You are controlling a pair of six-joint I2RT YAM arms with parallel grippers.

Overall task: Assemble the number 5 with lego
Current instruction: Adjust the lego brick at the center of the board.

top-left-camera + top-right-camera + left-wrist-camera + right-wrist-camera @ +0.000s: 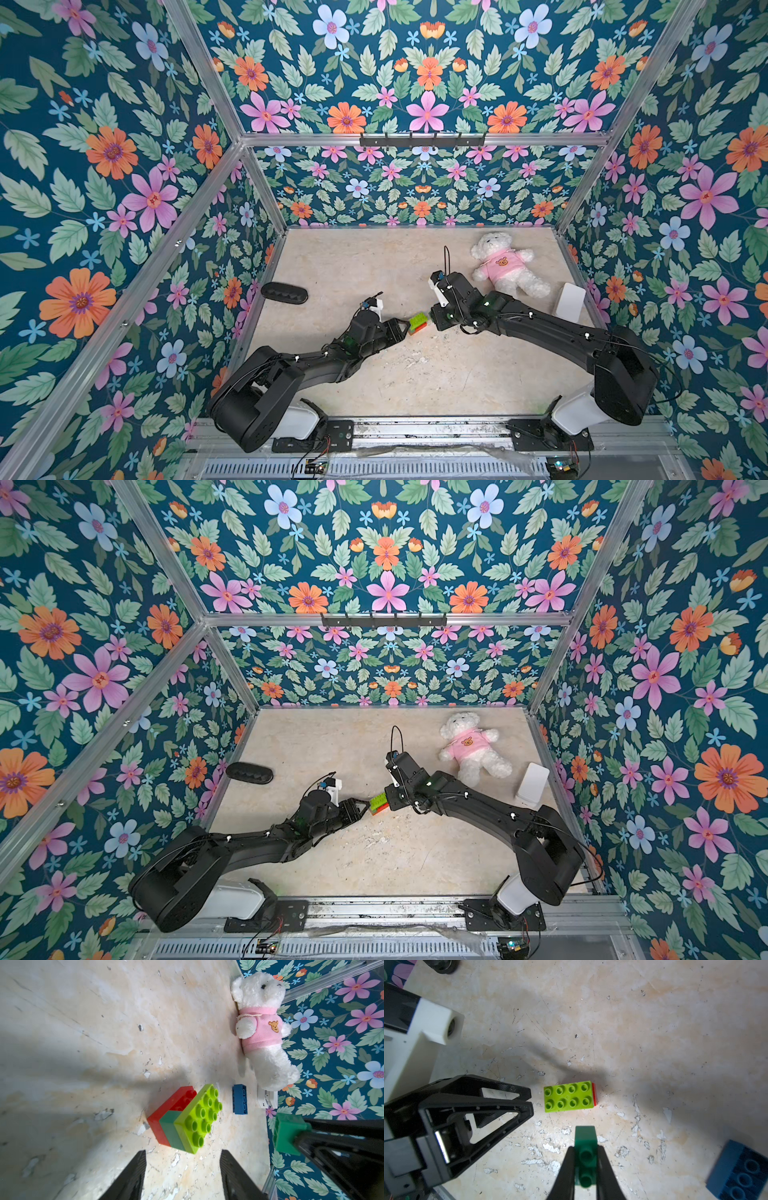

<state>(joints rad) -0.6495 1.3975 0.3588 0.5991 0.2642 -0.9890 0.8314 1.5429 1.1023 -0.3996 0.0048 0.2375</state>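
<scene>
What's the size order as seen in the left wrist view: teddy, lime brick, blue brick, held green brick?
1. teddy
2. lime brick
3. held green brick, raised nearer the camera, so its rank is unsure
4. blue brick

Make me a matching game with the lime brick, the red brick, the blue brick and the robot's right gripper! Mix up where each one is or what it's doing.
Things:
1. lime brick
2. red brick
3. blue brick
4. right gripper

Where it is or what it is doing:
A. lying by itself on the table, apart from the other bricks
B. holding a small dark-green brick
C. at the bottom of the stack
D. on top of the stack

Right pairs: 1-D, 2-C, 3-A, 4-B
</scene>
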